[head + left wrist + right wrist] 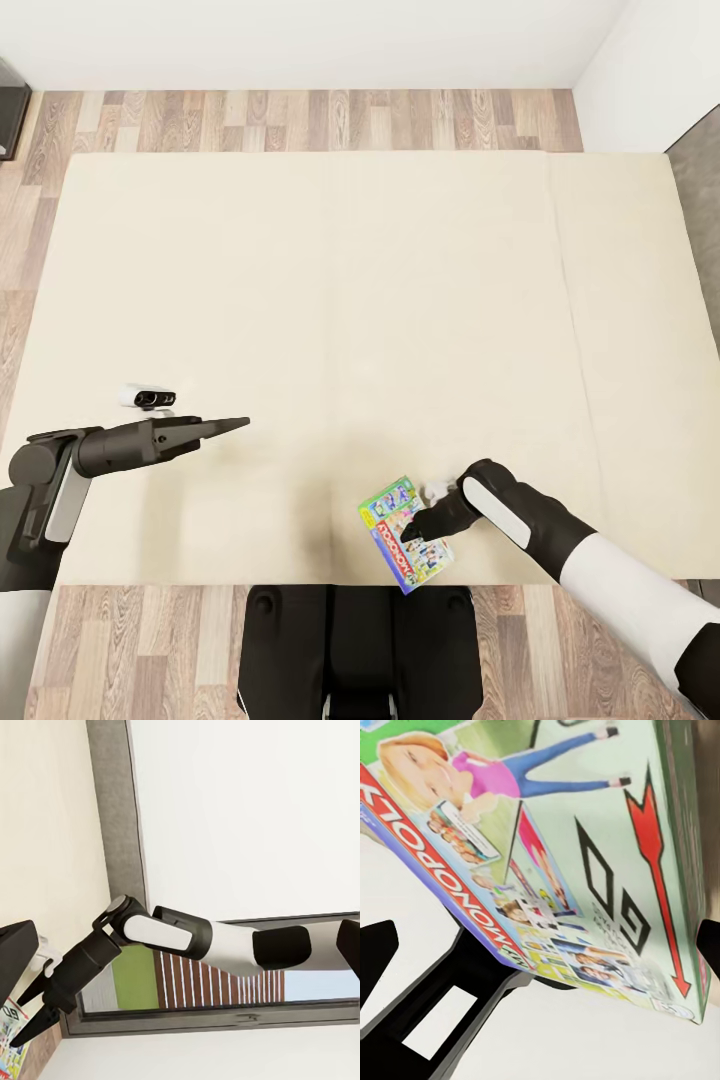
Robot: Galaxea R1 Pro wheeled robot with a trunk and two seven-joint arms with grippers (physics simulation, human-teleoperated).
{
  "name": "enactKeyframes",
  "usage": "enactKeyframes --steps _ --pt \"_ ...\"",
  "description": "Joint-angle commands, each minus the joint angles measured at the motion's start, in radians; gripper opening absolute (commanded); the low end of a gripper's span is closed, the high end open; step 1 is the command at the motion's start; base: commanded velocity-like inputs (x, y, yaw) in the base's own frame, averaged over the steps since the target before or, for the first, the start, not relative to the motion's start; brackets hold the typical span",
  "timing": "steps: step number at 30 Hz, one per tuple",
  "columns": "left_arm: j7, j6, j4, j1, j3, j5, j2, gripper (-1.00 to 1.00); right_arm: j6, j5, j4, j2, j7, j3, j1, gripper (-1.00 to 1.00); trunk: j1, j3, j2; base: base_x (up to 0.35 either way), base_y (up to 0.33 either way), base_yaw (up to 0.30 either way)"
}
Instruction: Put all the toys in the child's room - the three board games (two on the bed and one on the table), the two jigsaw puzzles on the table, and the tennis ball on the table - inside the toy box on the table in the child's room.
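Observation:
One board game, the white-green Monopoly box (403, 533), lies on the bed (300, 280) close to its front edge, right of centre. My right gripper (410, 538) is down over the box and open. In the right wrist view the box (585, 847) spans the space between the two dark fingertips (376, 945), which stand wide apart at either side of it. The left wrist view catches the right gripper (34, 1009) with its fingers spread above a corner of the box (10, 1050). My left gripper (240, 424) hovers open over the bed's front left part, holding nothing.
The beige mattress has a grey padded frame (112, 795) and a grey headboard (700, 210) at the right. Wood-plank floor (300, 120) runs beyond the bed up to a white wall. A dark cabinet corner (10, 120) sits at the far left.

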Motion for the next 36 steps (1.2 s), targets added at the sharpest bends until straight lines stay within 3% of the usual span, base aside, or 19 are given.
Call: enactKeyframes --steps 1,8,16,36 --pt "-0.004 0.011 0.000 0.000 0.000 0.000 0.000 1.00 0.002 0.004 -0.001 -0.001 0.005 0.003 -0.001 1.00 0.001 -0.001 -0.002 0.000 0.000 0.000" --pt "-0.004 0.011 0.000 0.000 0.000 0.001 0.001 1.00 0.002 0.004 -0.026 -0.001 0.005 0.006 -0.001 1.00 0.001 -0.001 -0.002 0.000 0.000 0.000" --pt "-0.004 0.011 0.000 0.000 0.000 0.002 0.001 1.00 0.002 0.002 -0.068 -0.003 0.008 0.053 -0.001 1.00 0.001 -0.001 -0.002 0.000 0.000 0.000" --pt "-0.004 0.011 0.000 0.000 0.000 0.004 0.001 1.00 0.002 0.001 -0.072 -0.003 0.012 0.057 -0.001 1.00 0.001 -0.001 -0.002 0.000 0.000 0.000"
